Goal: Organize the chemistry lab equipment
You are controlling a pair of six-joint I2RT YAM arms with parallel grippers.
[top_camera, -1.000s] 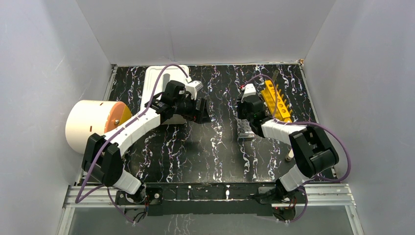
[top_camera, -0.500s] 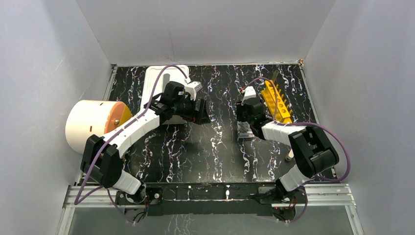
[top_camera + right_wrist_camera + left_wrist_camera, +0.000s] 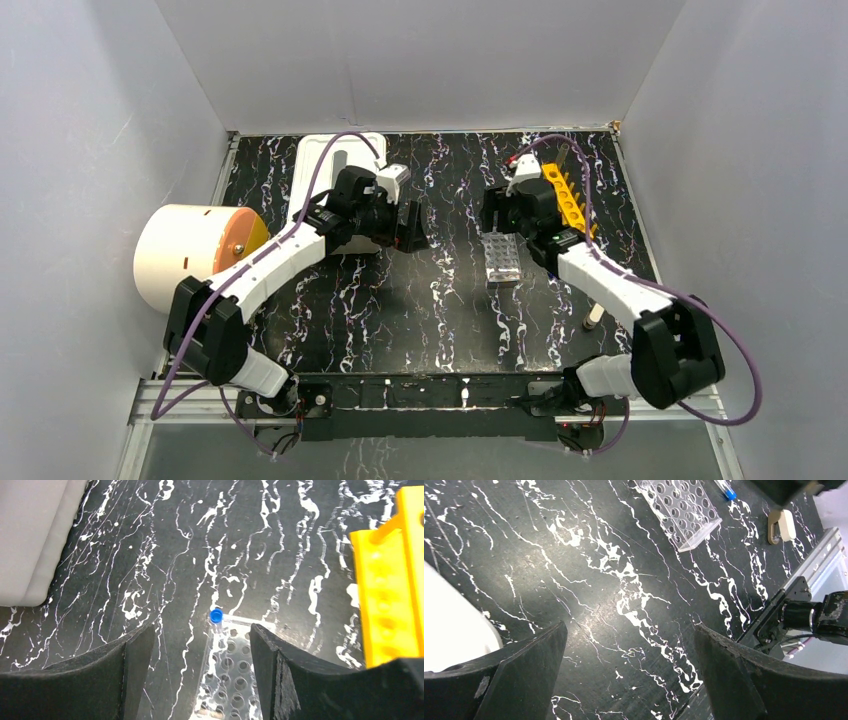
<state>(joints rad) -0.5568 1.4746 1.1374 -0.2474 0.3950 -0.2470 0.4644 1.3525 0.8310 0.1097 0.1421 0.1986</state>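
Note:
The silver perforated rack [image 3: 503,260] lies mid-table, and shows too in the right wrist view [image 3: 235,672] and the left wrist view [image 3: 684,510]. A small blue-capped vial [image 3: 216,616] sits at the rack's far corner; whether it stands in a hole I cannot tell. Another blue-capped tube appears past the rack in the left wrist view. My right gripper [image 3: 497,216] [image 3: 200,632] hovers open over the rack's far end, holding nothing. The yellow holed tube rack [image 3: 568,198] [image 3: 387,600] lies to its right. My left gripper [image 3: 412,228] [image 3: 631,632] is open over bare table.
A white tray [image 3: 318,178] [image 3: 35,540] sits at the back left, under the left arm. The big cream cylinder [image 3: 185,255] lies against the left wall. A small cream item [image 3: 593,318] [image 3: 782,526] rests near the right arm's forearm.
My right gripper opened wide and pulled back from the silver rack toward the far side, leaving the vial at the rack. The left jaws spread a little wider.

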